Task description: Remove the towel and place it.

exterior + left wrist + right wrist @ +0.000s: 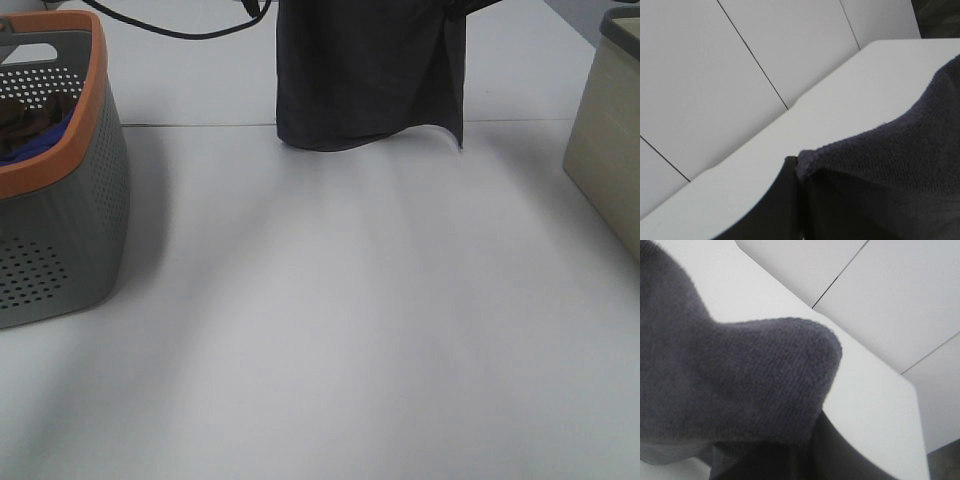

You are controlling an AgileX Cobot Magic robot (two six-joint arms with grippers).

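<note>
The dark charcoal towel (370, 75) hangs in a spread sheet from above the top edge of the exterior view, over the far middle of the white table (330, 330). Its lower hem is near the table's seam line, and I cannot tell whether it touches. Both grippers are above the exterior view. In the left wrist view the plush towel (890, 175) bunches right at the gripper and hides the fingertips. In the right wrist view the towel (730, 380) does the same. The cloth hangs from both.
A grey perforated basket with an orange rim (60, 200) stands at the left and holds a bright blue cloth (40, 143) and a brown cloth (25, 115). A beige box (610, 140) stands at the right edge. A black cable (180, 28) hangs in the air at the top of the view.
</note>
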